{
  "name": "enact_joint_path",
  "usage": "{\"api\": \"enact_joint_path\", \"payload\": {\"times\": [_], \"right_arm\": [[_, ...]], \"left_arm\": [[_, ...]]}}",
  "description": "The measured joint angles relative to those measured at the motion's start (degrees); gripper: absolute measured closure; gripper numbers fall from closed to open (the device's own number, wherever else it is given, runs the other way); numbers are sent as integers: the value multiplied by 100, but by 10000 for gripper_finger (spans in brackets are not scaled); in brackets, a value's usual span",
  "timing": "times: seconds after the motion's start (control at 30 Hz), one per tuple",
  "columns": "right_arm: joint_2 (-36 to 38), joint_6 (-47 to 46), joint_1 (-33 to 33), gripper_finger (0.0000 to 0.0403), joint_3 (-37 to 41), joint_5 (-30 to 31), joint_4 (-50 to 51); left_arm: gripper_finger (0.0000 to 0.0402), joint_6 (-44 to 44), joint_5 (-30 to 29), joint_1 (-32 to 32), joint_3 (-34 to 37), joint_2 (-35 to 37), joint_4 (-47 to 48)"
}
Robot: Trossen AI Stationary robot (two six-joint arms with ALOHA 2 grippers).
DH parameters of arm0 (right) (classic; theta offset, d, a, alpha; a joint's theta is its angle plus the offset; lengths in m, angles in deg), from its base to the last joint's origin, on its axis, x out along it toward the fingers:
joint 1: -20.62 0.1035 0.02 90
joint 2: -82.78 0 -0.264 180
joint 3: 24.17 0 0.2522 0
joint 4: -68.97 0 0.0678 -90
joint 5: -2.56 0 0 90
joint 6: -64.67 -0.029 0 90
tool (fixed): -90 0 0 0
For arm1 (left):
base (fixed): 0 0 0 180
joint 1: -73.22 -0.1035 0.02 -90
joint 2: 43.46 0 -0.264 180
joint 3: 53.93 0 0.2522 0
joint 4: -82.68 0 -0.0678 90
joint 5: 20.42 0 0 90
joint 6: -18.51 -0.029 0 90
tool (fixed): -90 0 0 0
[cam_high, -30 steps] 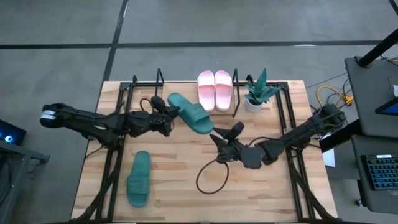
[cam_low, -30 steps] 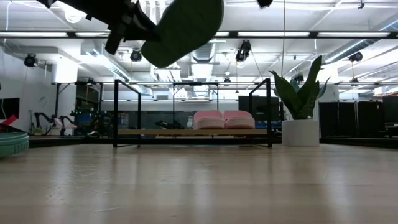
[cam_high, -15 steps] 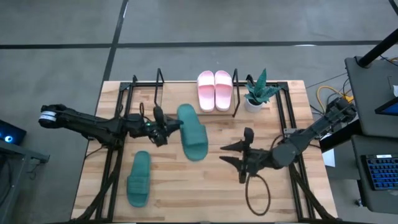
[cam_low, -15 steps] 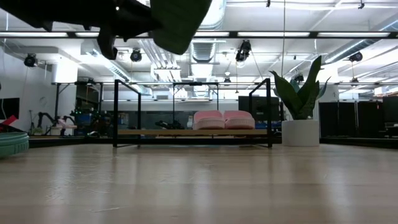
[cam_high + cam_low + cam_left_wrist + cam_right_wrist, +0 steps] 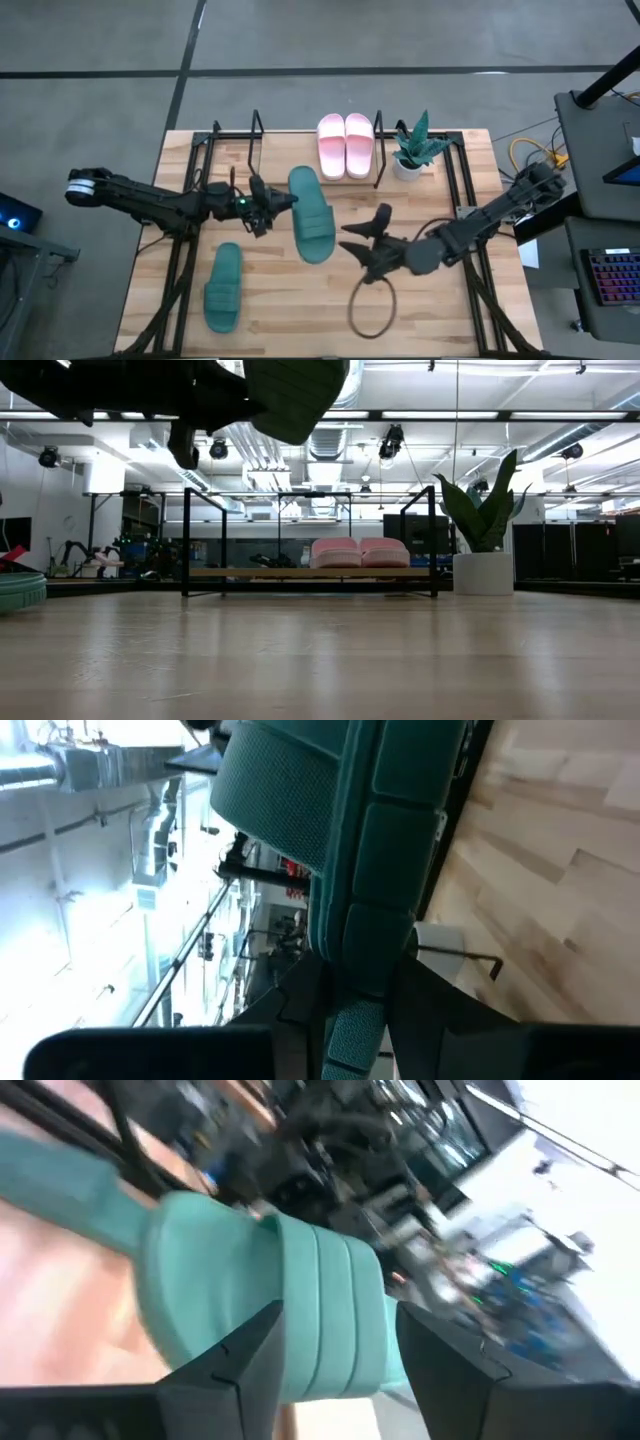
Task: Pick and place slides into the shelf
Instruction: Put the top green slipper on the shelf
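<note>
**Left gripper holds green slide aloft; right gripper spread and empty**

The left gripper (image 5: 268,203) is clamped on one end of a dark green slide (image 5: 311,213). In the left wrist view its two fingers (image 5: 300,1003) pinch the slide's edge (image 5: 345,850). The low view shows this slide (image 5: 293,395) raised clear of the table, in front of the shelf (image 5: 256,135).

The right gripper (image 5: 362,240) stands near the table's centre, just beside the held slide, fingers spread wide and holding nothing. Its wrist view shows the green slide (image 5: 290,1310) between and beyond the parted fingers (image 5: 235,1370).

The pale pink pair (image 5: 346,144) sits side by side on the shelf's right portion. The second green slide (image 5: 223,286) lies flat on the wooden table (image 5: 290,310) at front left. A potted plant (image 5: 413,148) stands to the right of the shelf.
</note>
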Motion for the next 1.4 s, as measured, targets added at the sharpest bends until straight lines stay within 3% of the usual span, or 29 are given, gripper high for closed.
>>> {"api": "enact_joint_path", "payload": {"times": [0.13,0.53,0.83,1.0,1.2,1.33,1.4], "right_arm": [[-532,119,-2,210,-515,621,602],[-1585,-1279,-113,221,-2345,662,3443],[-1686,-1539,-344,237,-2519,689,3813],[-1697,-1534,-376,277,-2519,808,3839],[-1701,-1468,-378,381,-2517,810,3864],[-1701,-1453,-383,391,-2515,931,3884],[-1701,-1464,-387,392,-2515,1328,3972]], "left_arm": [[344,5,-28,-9,9,0,3],[344,22,-134,-9,24,-26,-94],[344,52,-147,-9,26,-26,-76],[344,130,-151,-9,26,-26,-87],[344,158,-167,-9,26,-26,-80],[344,250,-174,-9,26,-20,-78],[317,553,-232,-9,26,-20,-79]]}}
